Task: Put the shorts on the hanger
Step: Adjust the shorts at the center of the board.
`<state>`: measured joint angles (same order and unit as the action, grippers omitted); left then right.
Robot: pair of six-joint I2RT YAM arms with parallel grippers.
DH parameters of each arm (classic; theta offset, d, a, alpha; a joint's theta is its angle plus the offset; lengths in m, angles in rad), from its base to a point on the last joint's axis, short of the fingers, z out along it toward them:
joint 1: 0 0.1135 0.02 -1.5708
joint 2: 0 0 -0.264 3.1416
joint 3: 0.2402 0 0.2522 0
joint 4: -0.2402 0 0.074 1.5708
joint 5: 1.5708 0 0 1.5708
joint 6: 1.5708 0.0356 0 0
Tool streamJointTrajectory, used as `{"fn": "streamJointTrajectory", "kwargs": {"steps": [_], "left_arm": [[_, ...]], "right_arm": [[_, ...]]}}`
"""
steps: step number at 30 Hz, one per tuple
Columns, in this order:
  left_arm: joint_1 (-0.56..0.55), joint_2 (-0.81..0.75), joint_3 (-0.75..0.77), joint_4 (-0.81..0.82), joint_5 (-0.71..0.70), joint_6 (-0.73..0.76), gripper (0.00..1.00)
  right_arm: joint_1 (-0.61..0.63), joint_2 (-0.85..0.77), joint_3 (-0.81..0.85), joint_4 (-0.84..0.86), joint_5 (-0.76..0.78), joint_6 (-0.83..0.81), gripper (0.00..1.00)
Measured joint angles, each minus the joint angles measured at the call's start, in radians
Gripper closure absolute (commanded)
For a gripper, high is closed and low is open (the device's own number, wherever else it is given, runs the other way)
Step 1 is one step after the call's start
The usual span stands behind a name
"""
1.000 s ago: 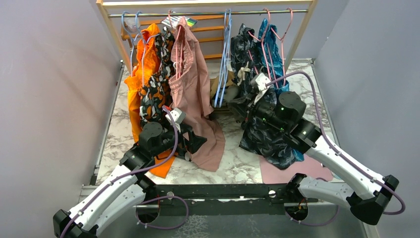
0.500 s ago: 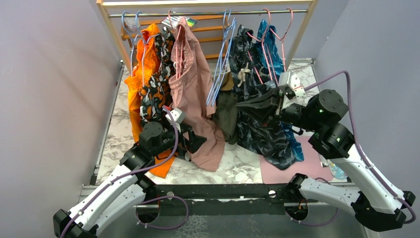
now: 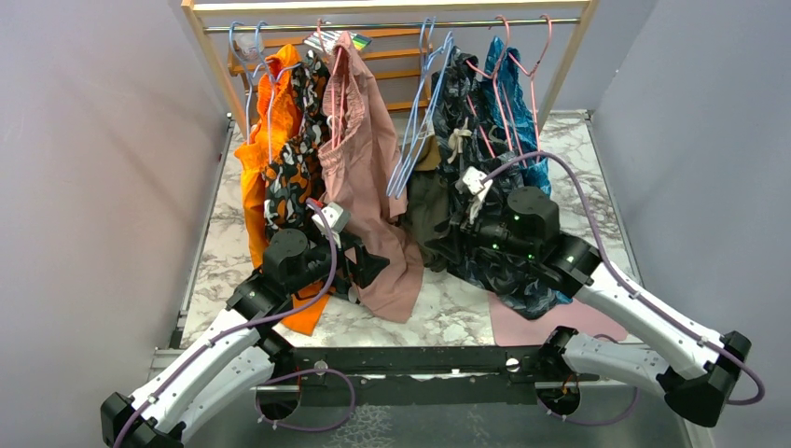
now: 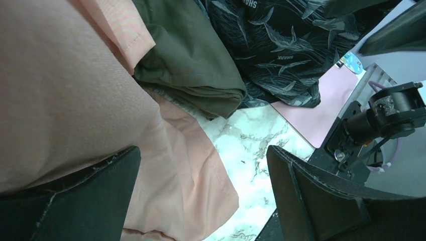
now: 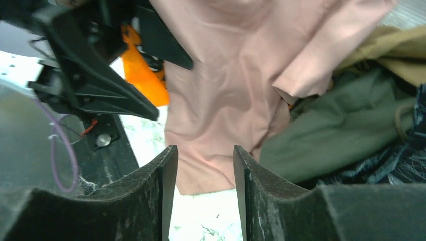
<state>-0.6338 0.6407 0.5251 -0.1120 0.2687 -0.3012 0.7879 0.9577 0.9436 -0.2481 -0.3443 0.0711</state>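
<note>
Right gripper [image 5: 203, 150] was shut tight a second ago, but now its two fingers stand apart with nothing between them, so I think it is opening to grasp the shorts [image 3: 427, 210] hanging under the hanger [image 3: 414, 126], which was straight before and now leans. Those green shorts hang between the pink shorts [image 3: 368, 168] and the dark leaf-print shorts [image 3: 504, 261], long way up and down, top toward the rail [image 3: 392, 25], bottom end bunched near the table [image 3: 448, 308]. Left gripper [image 4: 203, 150] is wide open and holds nothing.
</note>
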Motion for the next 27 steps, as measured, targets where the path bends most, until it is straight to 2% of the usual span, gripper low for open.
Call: {"fn": "streamJointTrajectory", "kwargs": {"steps": [14, 21, 27], "left_arm": [[0.005, 0.0, 0.0, 0.0, 0.0, 0.0, 0.02], [0.01, 0.0, 0.0, 0.0, 0.0, 0.0, 0.02], [0.011, 0.0, 0.0, 0.0, 0.0, 0.0, 0.02]], "right_arm": [[0.065, 0.203, -0.079, 0.04, 0.351, 0.032, 0.42], [0.083, 0.293, -0.084, 0.076, 0.46, 0.047, 0.31], [0.097, 0.367, -0.084, 0.075, 0.544, 0.061, 0.3]]}}
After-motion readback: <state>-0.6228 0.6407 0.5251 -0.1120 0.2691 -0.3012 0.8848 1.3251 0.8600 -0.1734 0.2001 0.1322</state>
